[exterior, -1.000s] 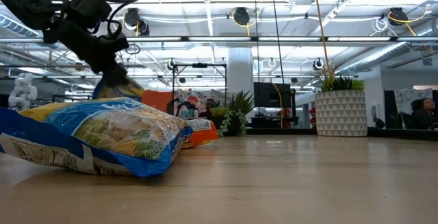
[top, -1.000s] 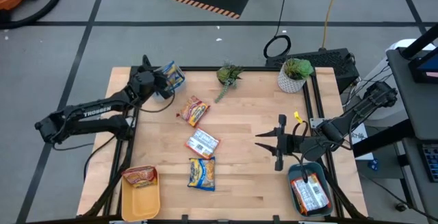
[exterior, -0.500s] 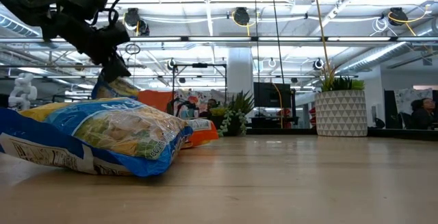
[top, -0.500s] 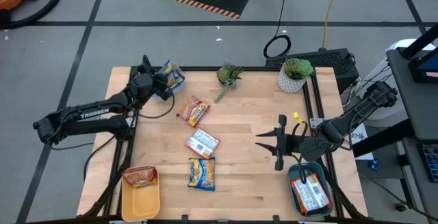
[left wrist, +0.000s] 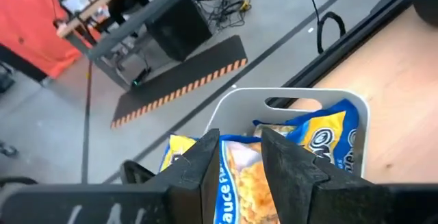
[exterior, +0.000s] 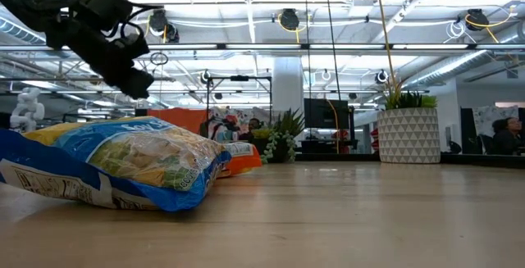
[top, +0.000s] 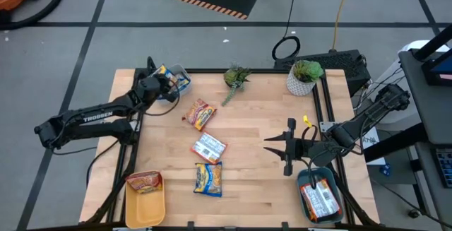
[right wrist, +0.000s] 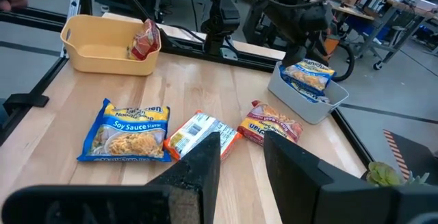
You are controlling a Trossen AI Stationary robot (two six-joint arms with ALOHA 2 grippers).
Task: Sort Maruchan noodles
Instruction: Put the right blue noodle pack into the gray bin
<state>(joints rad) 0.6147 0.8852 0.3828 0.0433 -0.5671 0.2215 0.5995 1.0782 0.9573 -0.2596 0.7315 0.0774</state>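
Note:
My left gripper [top: 168, 84] hovers open at the far left corner, just over the grey bin [top: 181, 88]. Blue-and-yellow noodle packets [left wrist: 321, 138] lie inside the bin and show through the gap of my left gripper [left wrist: 239, 145]. On the table lie three packets: an orange-red one [top: 200, 113], a white one with red [top: 209, 147] and a blue-and-yellow one [top: 208, 178]. My right gripper [top: 268, 145] waits open above the table's right part, holding nothing.
A yellow bin [top: 145, 206] at the near left holds a red packet [top: 145, 181]. A teal bin [top: 311, 178] at the near right holds packets. A small plant [top: 236, 75] and a white potted plant [top: 304, 77] stand along the far edge.
My left gripper has let go of the blue-and-yellow packet it held over the grey bin. The packet has dropped into the bin and no longer hangs below the fingers. The gripper has rolled a little in place.

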